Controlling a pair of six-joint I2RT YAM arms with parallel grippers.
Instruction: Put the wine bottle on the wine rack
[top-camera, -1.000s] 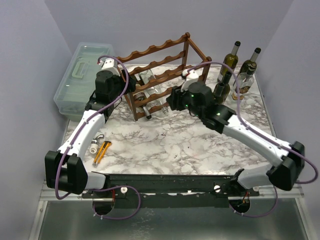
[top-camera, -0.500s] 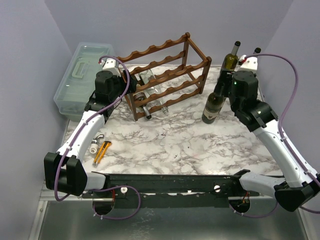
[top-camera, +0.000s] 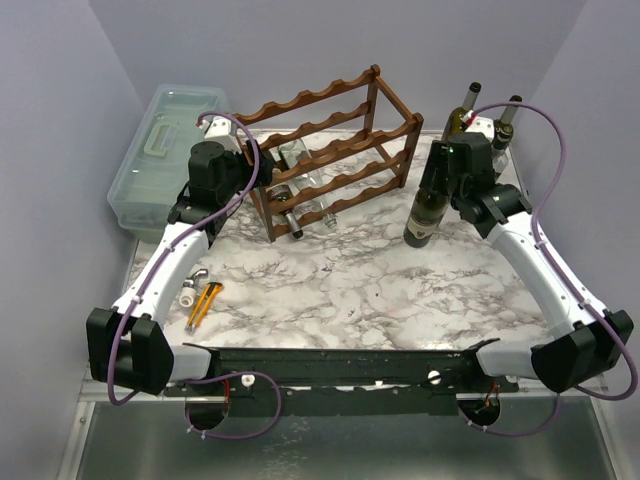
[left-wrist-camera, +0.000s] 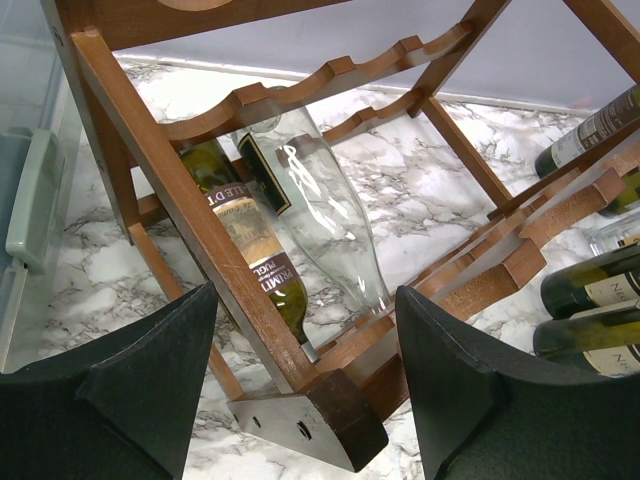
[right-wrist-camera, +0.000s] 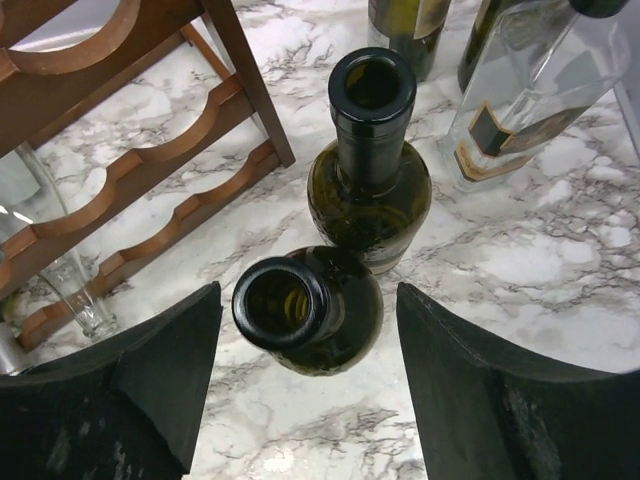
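Top view: rack (top-camera: 335, 140) noted upper ctr of frame, standing on marble table (top-camera: 360, 290). Several bottles are seen lying in its lower tiers, left half. Task bottle (top-camera: 423, 212) is found upright on the table, right of ctr, near the rack's right end, not on the rack. Right gripper (top-camera: 438, 165) is positioned over its neck; the mouth is hidden in this view. Two dark bottles (top-camera: 462, 112) are recorded upright at upper right. Green box (top-camera: 150, 170) sits upper left, beside the rack. Left gripper (top-camera: 260, 180) is placed at the rack's left end. Yellow tool (top-camera: 205, 303) and white fitting (top-camera: 190, 292) noted lower left

Right wrist view: right fingers (right-wrist-camera: 130, 400) are spread wide, one in each lower corner. The bottle's open mouth is seen btwn them, lower ctr, w/ marble visible on each side; no pad contact, nothing pinched. A second bottle (right-wrist-camera: 370, 150) stands just behind; touching or not can't be judged. Clear bottle (right-wrist-camera: 520, 100) upper right

Left wrist view: left fingers (left-wrist-camera: 130, 400) are likewise spread. The rack's corner post and foot lie btwn them, lower ctr; contact w/ the left-of-frame pad can't be judged. Racked clear bottle (left-wrist-camera: 320, 200) and green labelled bottle (left-wrist-camera: 255, 250) are seen lying side by side, ctr frame
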